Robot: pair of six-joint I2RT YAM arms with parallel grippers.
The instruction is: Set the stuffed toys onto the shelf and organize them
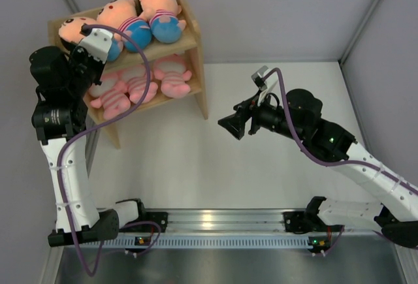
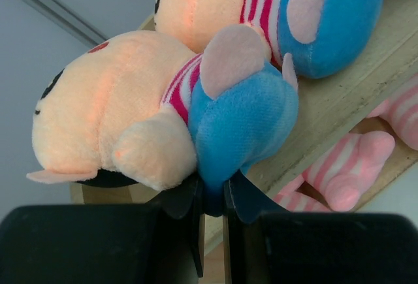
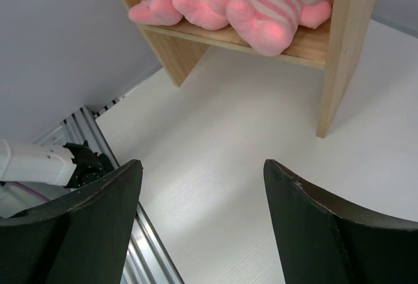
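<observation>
The wooden shelf (image 1: 198, 68) stands at the back left. Three peach dolls lie on its top tier: left (image 1: 73, 29), middle (image 1: 121, 15), right (image 1: 160, 6). Three pink pigs (image 1: 140, 87) lie on the lower tier. My left gripper (image 2: 212, 189) is shut on the blue pants of the left doll (image 2: 111, 101), which rests on the top board (image 2: 346, 94) beside the middle doll (image 2: 261, 10). My right gripper (image 1: 230, 127) is open and empty over the table, right of the shelf. Its view (image 3: 202, 166) shows the pigs (image 3: 261, 10) on the lower board.
The white table (image 1: 261, 173) stretches right of and in front of the shelf. A metal rail (image 1: 222, 219) with both arm bases runs along the near edge. Grey walls close in on the left, back and right.
</observation>
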